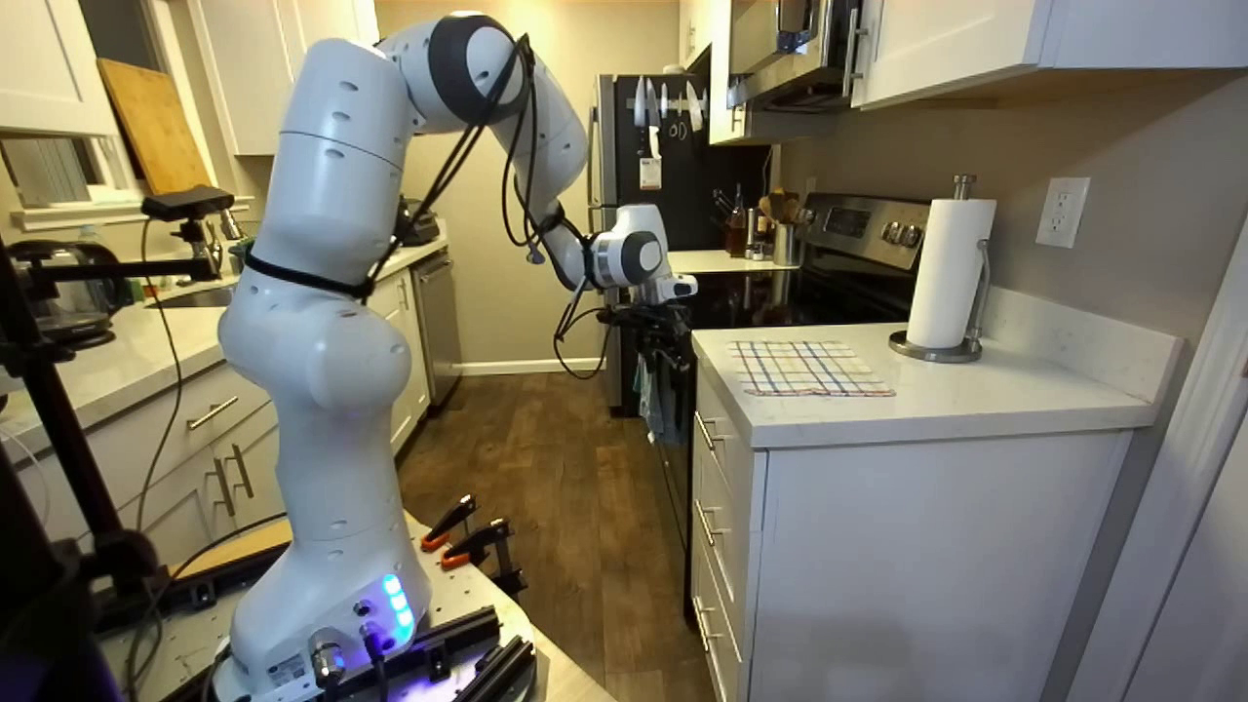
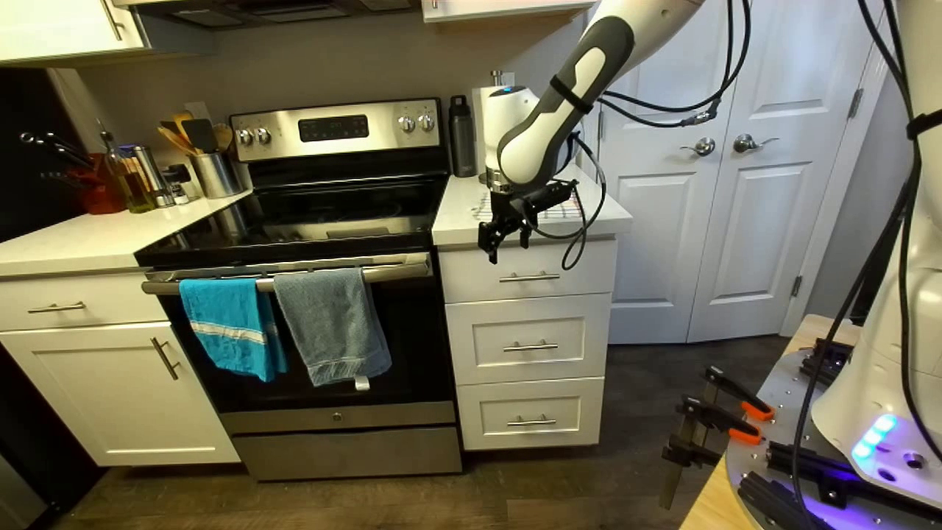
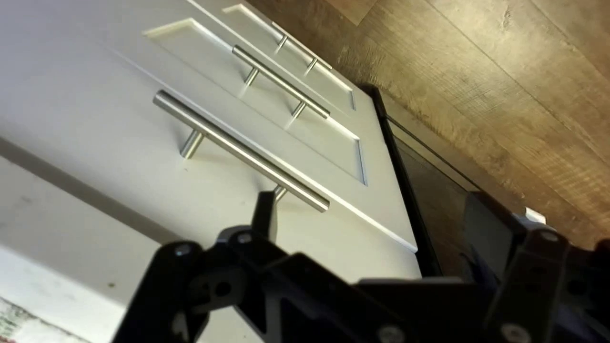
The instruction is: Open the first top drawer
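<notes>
The first top drawer is shut, with a flat white front under the counter; its inner box is hidden. It also shows edge-on in an exterior view and at an angle in the wrist view. Its metal bar handle runs across the front and shows large in the wrist view. My gripper points down in front of the drawer's upper part, above and left of the handle. In the wrist view my gripper is open and empty; one finger overlaps a handle post, contact unclear.
Two lower drawers with bar handles sit below. The oven with hanging towels adjoins the drawers. The white counter above holds a checked cloth and a paper towel roll.
</notes>
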### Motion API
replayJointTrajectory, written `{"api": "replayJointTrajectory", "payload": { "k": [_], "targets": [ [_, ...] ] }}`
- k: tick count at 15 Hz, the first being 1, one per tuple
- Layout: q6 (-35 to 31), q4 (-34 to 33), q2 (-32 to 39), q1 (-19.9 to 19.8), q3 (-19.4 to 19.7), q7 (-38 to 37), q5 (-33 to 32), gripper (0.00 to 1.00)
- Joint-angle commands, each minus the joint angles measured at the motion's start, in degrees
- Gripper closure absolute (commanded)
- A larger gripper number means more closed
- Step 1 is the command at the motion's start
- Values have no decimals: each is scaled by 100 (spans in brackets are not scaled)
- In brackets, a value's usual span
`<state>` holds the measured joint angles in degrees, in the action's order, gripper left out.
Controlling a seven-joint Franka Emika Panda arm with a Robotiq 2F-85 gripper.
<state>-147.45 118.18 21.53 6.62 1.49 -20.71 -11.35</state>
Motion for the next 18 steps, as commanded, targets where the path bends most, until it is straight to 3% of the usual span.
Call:
{"api": "replayJointTrajectory", "payload": {
  "k": [1, 4, 11, 12, 18],
  "targets": [
    [-447, -241, 396, 493, 554, -190, -1056, 0],
    [-385, -416, 613, 817, 884, -124, -1827, 0],
    [-256, -517, 856, 1083, 1070, -78, -2847, 0],
    [-295, -475, 794, 905, 868, -50, -2576, 0],
    [-286, -495, 843, 935, 911, -61, -2762, 0]
  ]
}}
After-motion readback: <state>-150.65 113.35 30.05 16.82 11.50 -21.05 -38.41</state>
